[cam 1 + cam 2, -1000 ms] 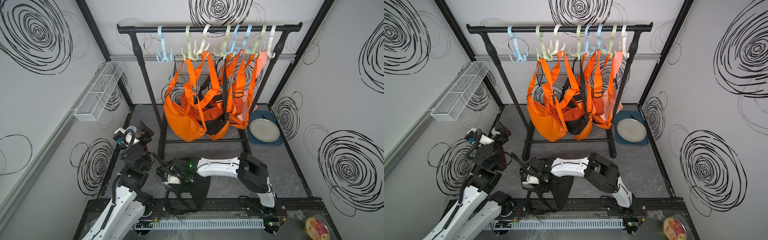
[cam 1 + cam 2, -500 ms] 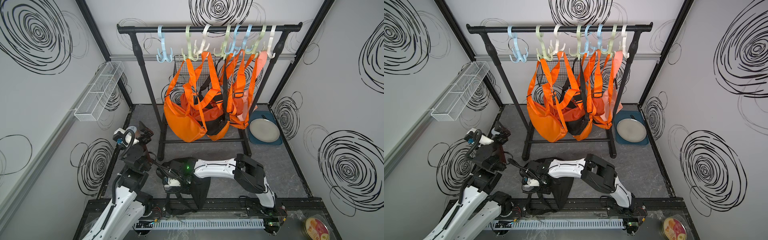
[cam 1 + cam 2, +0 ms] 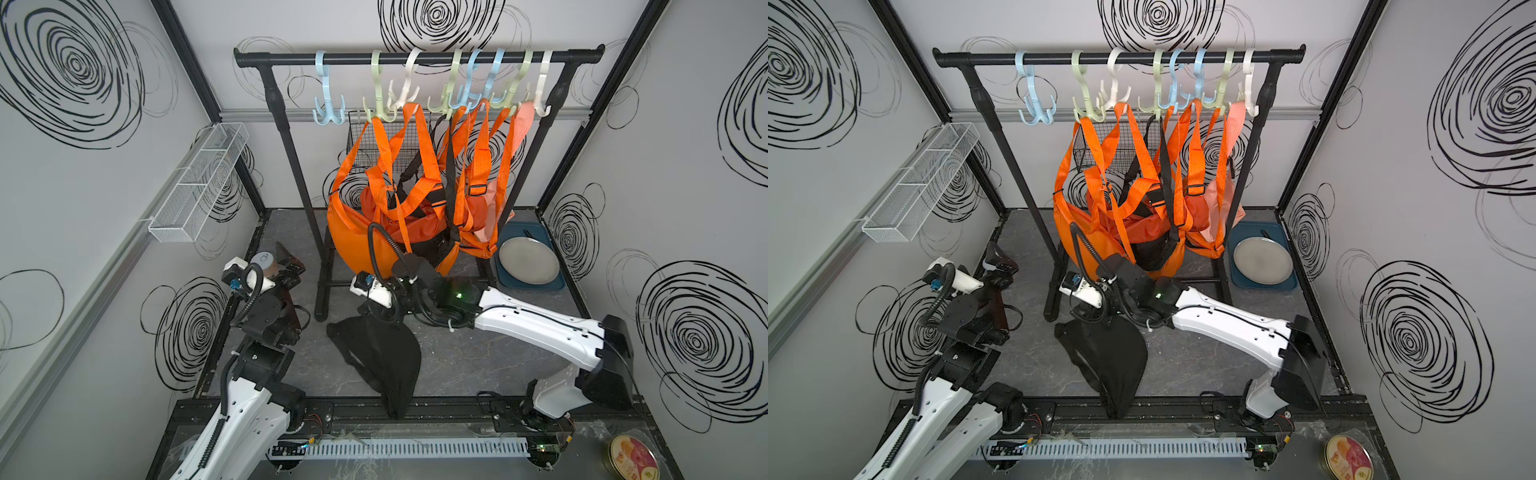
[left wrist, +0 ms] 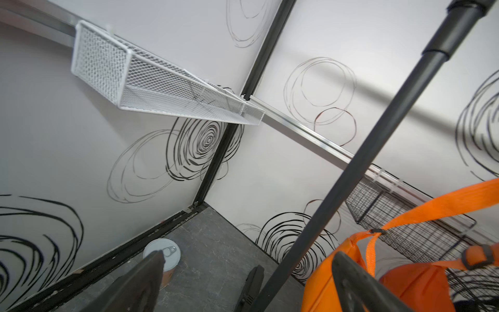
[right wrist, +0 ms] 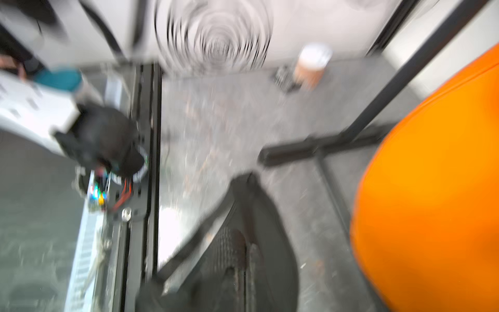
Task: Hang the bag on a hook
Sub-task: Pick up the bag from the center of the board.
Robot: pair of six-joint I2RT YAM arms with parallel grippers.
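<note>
The black bag [image 3: 384, 357] [image 3: 1111, 357] droops from my right gripper [image 3: 376, 312] [image 3: 1084, 312], its lower end trailing over the front frame rail. In the blurred right wrist view the right gripper [image 5: 246, 244] is shut, with black fabric of the bag [image 5: 266, 208] pinched between the fingers. Pastel hooks hang on the black rail [image 3: 415, 56]. The pale blue hook [image 3: 328, 97] [image 3: 1034, 102] at the left end is bare, while orange bags [image 3: 365, 237] hang from several others. My left gripper [image 3: 289, 264] [image 4: 247, 259] stands open and empty by the left wall.
A tin can [image 3: 266, 262] [image 4: 162, 252] stands on the floor near the left gripper. The rack's left post [image 3: 297, 183] and foot lie between the arms. A grey plate on a blue tray [image 3: 528, 262] sits back right. A white wire basket [image 3: 199, 183] juts from the left wall.
My right gripper has shut on the black bag and risen toward the rack, pulling the bag's top off the floor. The left arm has hardly moved.
</note>
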